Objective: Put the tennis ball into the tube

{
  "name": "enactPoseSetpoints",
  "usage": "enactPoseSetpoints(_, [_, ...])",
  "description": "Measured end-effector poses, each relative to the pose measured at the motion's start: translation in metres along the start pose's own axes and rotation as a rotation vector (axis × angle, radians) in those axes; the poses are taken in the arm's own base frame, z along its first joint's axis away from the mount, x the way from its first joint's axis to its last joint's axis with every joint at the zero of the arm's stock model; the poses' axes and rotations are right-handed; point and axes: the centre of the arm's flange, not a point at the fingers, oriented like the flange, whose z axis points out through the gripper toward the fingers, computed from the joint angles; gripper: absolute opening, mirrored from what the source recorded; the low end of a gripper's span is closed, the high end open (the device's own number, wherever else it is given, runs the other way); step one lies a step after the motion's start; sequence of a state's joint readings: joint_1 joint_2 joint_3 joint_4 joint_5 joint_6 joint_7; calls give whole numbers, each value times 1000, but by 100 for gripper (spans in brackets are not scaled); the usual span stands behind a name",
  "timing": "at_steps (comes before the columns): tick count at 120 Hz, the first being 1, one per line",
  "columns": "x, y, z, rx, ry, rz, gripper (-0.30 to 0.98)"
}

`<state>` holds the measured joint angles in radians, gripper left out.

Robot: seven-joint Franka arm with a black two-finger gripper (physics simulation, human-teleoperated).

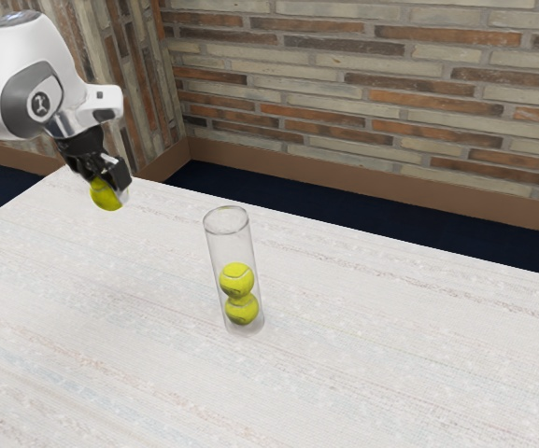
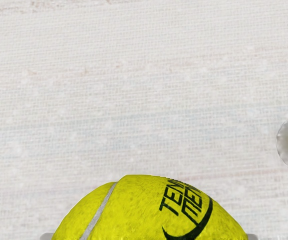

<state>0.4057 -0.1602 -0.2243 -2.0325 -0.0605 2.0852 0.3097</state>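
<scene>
Between the jaws, at the exterior view's left: tennis ball (image 1: 106, 194), grasped from two opposite sides. Presumably light, springy and grippy, its felt tolerating firm pressure; best hold, across the widest girth, leaving the underside free for insertion. An off-centre pinch could let it roll. Well apart from the jaws, toward the exterior view's right: clear tube (image 1: 229, 245), upright on the desk (image 1: 390, 355), containing two stacked balls (image 1: 237, 280); probably thin-walled and easily tipped if its rim is knocked.
</scene>
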Motion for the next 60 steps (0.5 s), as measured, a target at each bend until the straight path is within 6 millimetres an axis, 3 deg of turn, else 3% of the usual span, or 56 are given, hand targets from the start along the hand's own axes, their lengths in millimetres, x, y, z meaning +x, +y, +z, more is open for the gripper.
enactPoseSetpoints(16, [10, 55, -27, -63, 1, 61, 36])
enactPoseSetpoints(40, [26, 131, -39, -129, -17, 175, 36])
enactPoseSetpoints(60, [33, 163, -30, -159, -45, 223, 36])
